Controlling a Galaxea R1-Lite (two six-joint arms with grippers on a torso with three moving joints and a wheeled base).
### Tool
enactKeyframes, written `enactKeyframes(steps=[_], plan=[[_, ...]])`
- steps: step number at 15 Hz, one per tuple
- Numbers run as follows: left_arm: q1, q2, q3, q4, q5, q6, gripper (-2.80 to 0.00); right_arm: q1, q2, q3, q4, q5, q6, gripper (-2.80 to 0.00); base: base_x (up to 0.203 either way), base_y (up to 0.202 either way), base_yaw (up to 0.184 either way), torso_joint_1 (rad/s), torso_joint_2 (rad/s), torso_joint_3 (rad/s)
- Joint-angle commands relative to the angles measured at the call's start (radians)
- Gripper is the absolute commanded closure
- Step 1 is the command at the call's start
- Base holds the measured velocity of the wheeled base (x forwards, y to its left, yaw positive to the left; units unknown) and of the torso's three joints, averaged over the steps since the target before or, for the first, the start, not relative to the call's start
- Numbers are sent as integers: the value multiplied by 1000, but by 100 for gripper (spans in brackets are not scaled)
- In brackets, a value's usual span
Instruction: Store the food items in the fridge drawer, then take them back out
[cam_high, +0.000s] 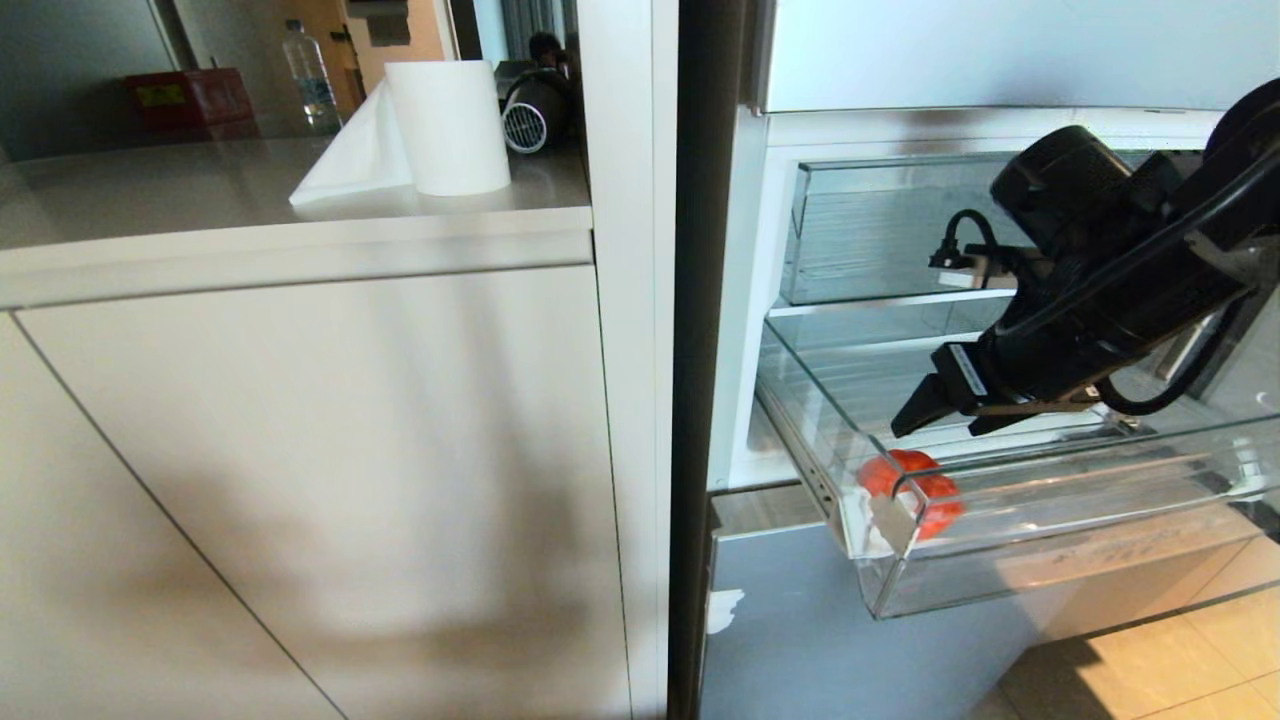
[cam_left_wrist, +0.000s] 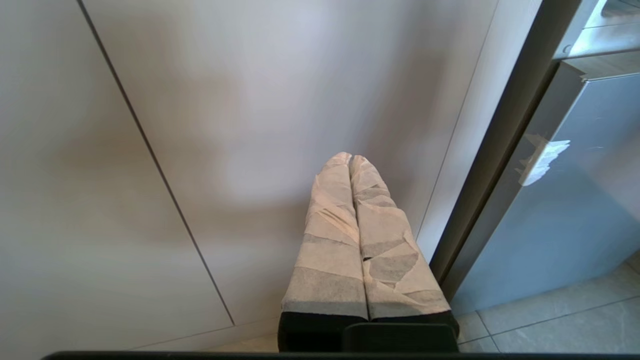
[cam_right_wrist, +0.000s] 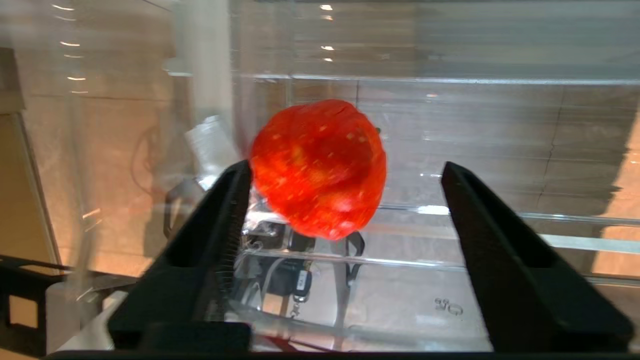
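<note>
A glossy red-orange tomato-like food item (cam_high: 908, 490) lies in the front left corner of the clear fridge drawer (cam_high: 1050, 470), behind the whitish tape. The drawer is pulled out on its rails. My right gripper (cam_high: 912, 415) hangs just above the item, angled down into the drawer and open, holding nothing. In the right wrist view the item (cam_right_wrist: 320, 167) sits beyond the spread black fingers of the right gripper (cam_right_wrist: 345, 169), close to one fingertip (cam_right_wrist: 235, 185), on the drawer floor (cam_right_wrist: 450, 295). My left gripper (cam_left_wrist: 350, 158) is shut and parked low by the cabinet door.
Another clear bin (cam_high: 870, 230) sits on the shelf above the drawer. The grey lower fridge door (cam_high: 800, 640) is below it. To the left are a white cabinet (cam_high: 300, 480) and a counter with a paper towel roll (cam_high: 447, 125) and a water bottle (cam_high: 310, 80).
</note>
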Motion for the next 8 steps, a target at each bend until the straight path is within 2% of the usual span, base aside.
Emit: enactKeyframes(steps=[1, 8], plan=[[-1, 1, 0, 0, 1, 0, 0, 1, 42, 4, 6, 1, 1, -280, 0, 0, 0, 0, 0, 0], [-1, 1, 0, 0, 0, 0, 0, 2, 92, 11, 9, 1, 3, -280, 0, 0, 0, 0, 0, 0]])
